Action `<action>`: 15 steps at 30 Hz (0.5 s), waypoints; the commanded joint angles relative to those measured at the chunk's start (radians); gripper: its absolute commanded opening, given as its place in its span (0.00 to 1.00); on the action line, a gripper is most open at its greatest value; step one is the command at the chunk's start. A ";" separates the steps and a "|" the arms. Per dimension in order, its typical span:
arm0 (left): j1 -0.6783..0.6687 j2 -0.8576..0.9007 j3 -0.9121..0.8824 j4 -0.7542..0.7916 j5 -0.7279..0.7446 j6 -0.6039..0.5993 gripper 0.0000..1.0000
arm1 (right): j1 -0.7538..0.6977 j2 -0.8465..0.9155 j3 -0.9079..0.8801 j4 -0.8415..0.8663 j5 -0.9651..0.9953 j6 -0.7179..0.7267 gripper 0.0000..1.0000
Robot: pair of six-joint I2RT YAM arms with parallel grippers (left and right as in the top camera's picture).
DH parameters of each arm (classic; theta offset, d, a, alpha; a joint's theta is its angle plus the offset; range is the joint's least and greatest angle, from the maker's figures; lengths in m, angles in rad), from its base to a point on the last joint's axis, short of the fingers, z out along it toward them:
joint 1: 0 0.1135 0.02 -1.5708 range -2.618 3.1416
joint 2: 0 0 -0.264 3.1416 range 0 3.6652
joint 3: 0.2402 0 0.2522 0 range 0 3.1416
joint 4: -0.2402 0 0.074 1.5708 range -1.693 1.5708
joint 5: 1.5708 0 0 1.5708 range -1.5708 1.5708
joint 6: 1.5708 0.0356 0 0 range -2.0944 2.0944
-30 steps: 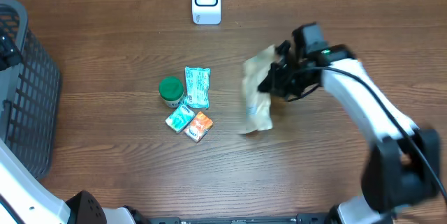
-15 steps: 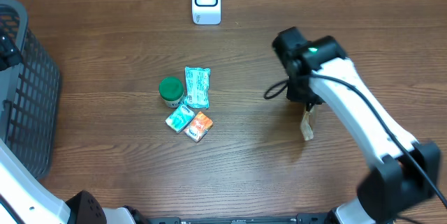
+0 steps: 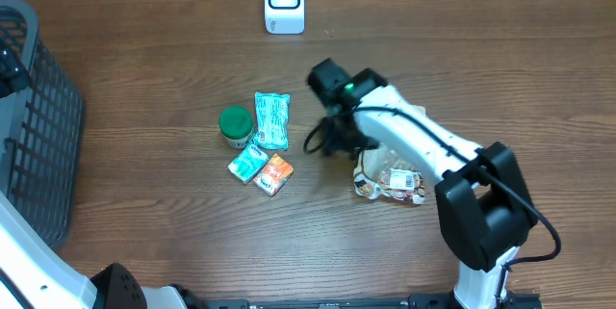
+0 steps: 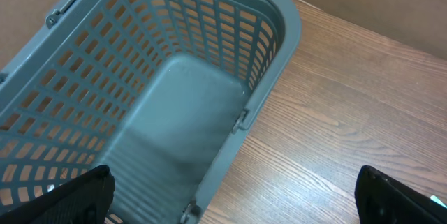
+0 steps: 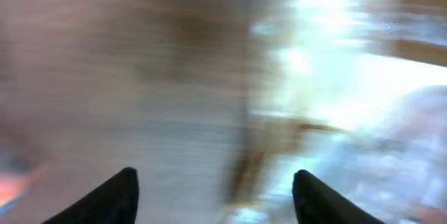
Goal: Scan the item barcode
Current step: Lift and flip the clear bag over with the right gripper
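- The tan crinkled plastic pouch (image 3: 390, 176), carried a second ago, now lies released on the wooden desk (image 3: 144, 213).
- The right hand (image 3: 325, 141) has swung left of it, fingers spread and empty.
- The left hand (image 4: 234, 196) hangs wide open above the grey mesh basket (image 4: 279, 35).
- The pouch is probably set aside, well apart from the white scanner (image 3: 284, 1).

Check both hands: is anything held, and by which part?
Nothing is held. The right hand is open near the tan packet on the table; the left hand is open over the basket.
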 commanded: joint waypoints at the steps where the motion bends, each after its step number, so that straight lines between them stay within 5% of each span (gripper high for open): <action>1: 0.001 -0.005 -0.005 0.003 0.008 -0.017 0.99 | -0.008 -0.009 0.017 0.015 -0.288 -0.112 0.68; 10: 0.001 -0.005 -0.005 0.003 0.008 -0.017 0.99 | -0.263 -0.065 0.117 -0.179 -0.411 -0.191 0.62; 15: 0.001 -0.005 -0.005 0.003 0.008 -0.017 1.00 | -0.466 -0.084 0.116 -0.269 -0.417 -0.253 0.75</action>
